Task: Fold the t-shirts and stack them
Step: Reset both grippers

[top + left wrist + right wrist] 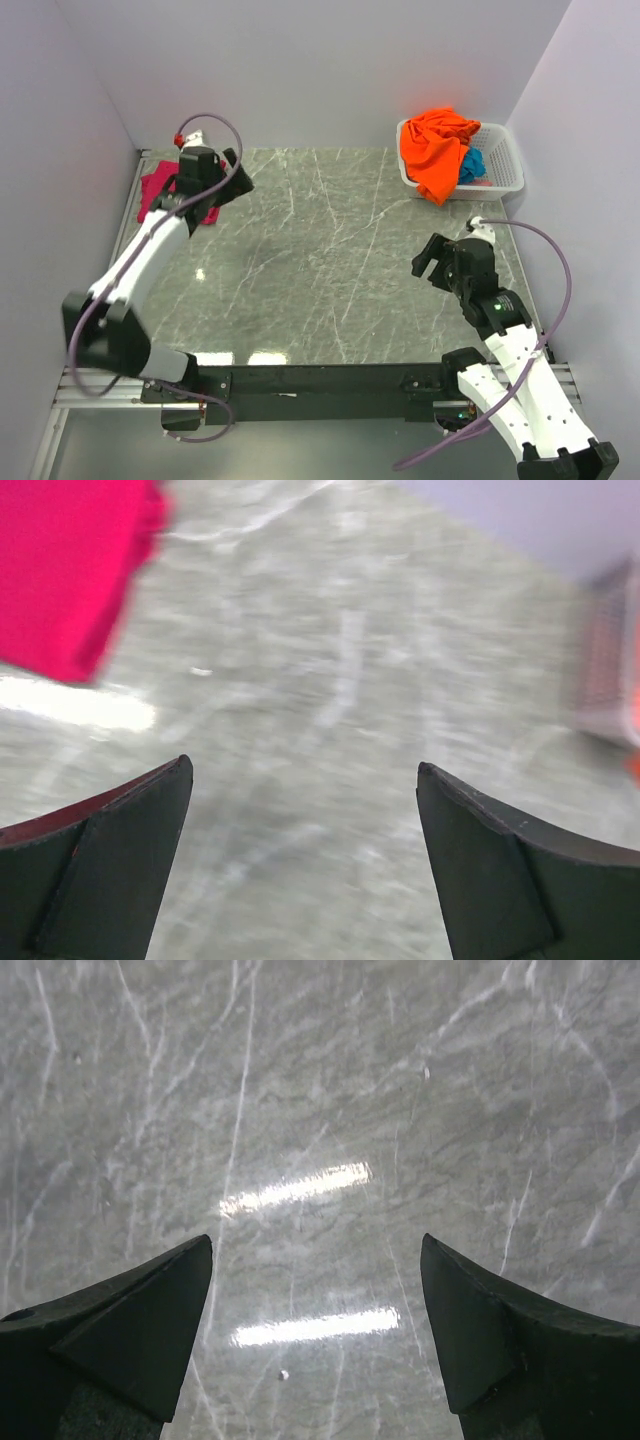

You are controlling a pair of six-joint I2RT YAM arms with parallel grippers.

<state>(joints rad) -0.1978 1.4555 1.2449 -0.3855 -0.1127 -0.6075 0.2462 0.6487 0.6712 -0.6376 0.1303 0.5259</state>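
The left gripper [238, 172] hangs over the far left of the table [320, 260] with its jaws spread wide and nothing between them. The right gripper [425, 258] hovers near the right edge, likewise apart and empty.

Just behind the left gripper, in the far left corner, lies the pink t-shirt [155, 188], flat on the table and partly hidden by the arm. The orange t-shirt [435, 150] is heaped in the white basket [505, 165] at the far right, spilling over its near rim. The teal t-shirt [472, 165] is tucked in beside and under it.

These shirts look light, limp and apt to bunch. I would pinch the orange one at a hem or shoulder on the overhanging part. Lifting it slowly should keep the teal one from being dragged out with it.

The overhead view alone shows all three shirts and both arms together. The left wrist view shows the left gripper [303, 770] open over bare marble. The pink t-shirt's [70, 570] edge is at upper left there. A blurred shape at its right edge is probably the basket [605, 670]. The right wrist view shows the right gripper [316, 1240] over veined stone and lamp glare, with no cloth.
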